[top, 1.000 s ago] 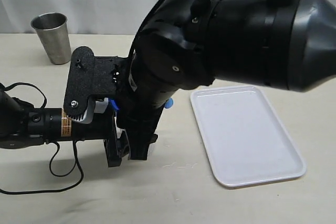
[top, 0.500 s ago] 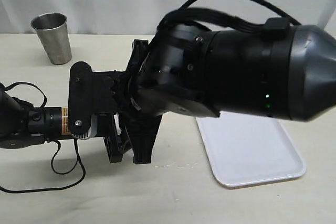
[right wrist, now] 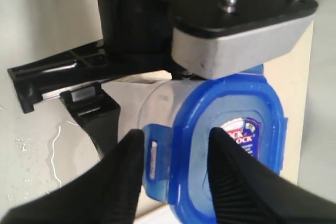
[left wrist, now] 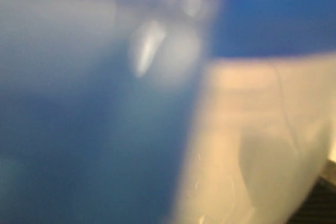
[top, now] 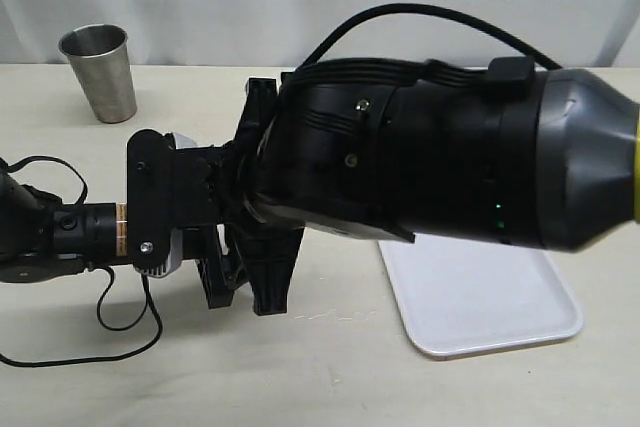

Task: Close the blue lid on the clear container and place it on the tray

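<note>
Status, watched from the side of the table (top: 330,387):

- The blue lid (right wrist: 231,109) sits over the mouth of the clear container (right wrist: 155,100). Seating looks done.
- One flap (right wrist: 153,157) stands out from the lid's edge and looks unlatched. I cannot read the other flaps, so I judge the snapping-down unfinished.
- The tray (top: 480,317) lies near the table's right edge, towards the front, with nothing on the part that shows. The transfer has not begun.

Location: from where I stand, the right arm (top: 430,177) hides the container. The right wrist view shows it where the two grippers meet, about mid-table. That is left of the tray's left rim and not on the tray.

Tools:
- The left gripper (right wrist: 79,97) reaches in low from the table's left edge with its fingers against the container's wall. It appears clamped on the container as a brace, though the far contact is hidden.
- The left wrist view is only a blue and pale blur, too close to read.
- The right gripper (right wrist: 176,145) has its fingers spread, straddling the lid's edge by the raised flap. I cannot tell if either finger touches.

Count:
- blue lid: 1
- clear container: 1
- tray: 1
- steel cup (top: 100,72): 1, at the far left corner, not involved
- arms: 2
</note>
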Controlling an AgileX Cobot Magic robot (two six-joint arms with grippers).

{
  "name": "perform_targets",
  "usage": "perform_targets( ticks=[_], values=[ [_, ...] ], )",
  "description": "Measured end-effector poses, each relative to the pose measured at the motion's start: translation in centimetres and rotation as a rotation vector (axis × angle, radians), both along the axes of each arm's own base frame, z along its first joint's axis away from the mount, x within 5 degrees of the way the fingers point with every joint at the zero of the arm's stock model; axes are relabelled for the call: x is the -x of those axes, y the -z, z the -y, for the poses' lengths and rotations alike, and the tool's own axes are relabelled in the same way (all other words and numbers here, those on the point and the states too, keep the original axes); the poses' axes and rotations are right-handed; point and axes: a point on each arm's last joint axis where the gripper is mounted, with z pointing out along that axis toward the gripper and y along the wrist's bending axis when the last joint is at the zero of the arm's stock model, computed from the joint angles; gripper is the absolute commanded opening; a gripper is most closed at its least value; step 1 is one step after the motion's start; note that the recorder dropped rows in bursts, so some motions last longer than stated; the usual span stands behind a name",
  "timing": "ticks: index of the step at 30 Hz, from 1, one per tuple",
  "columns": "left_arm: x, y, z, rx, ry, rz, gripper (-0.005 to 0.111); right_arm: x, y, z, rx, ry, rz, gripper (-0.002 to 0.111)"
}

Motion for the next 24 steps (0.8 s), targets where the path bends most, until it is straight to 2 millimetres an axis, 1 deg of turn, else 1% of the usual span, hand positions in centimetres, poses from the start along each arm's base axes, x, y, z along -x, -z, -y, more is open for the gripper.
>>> perform_targets(
  ticks=[7, 12, 17, 19, 21, 24],
  values=[
    [-0.1, 0.0, -0.1, 0.001, -0.012, -0.003, 0.0, 0.1, 0.6, 0.0, 0.018, -0.033, 0.076, 0.029],
    [-0.3, 0.0, -0.2, -0.001, -0.019, -0.001, 0.0, 0.0, 0.8, 0.0, 0.006, -0.022, 0.101, 0.029],
    [-0.3, 0.0, -0.2, -0.001, -0.02, -0.002, 0.0, 0.1, 0.9, 0.0, 0.011, -0.037, 0.095, 0.029],
    [-0.3, 0.0, -0.2, -0.003, -0.019, 0.002, 0.0, 0.2, 0.5, 0.0, 0.004, -0.053, 0.087, 0.03],
    [-0.2, -0.1, -0.1, -0.012, 0.0, 0.024, 0.0, 0.5, -0.1, 0.4, -0.027, -0.055, 0.054, 0.034],
    [0.1, -0.1, 0.0, -0.028, 0.051, 0.081, 0.0, 1.6, -1.4, 1.0, -0.119, -0.018, -0.035, 0.05]
  ],
)
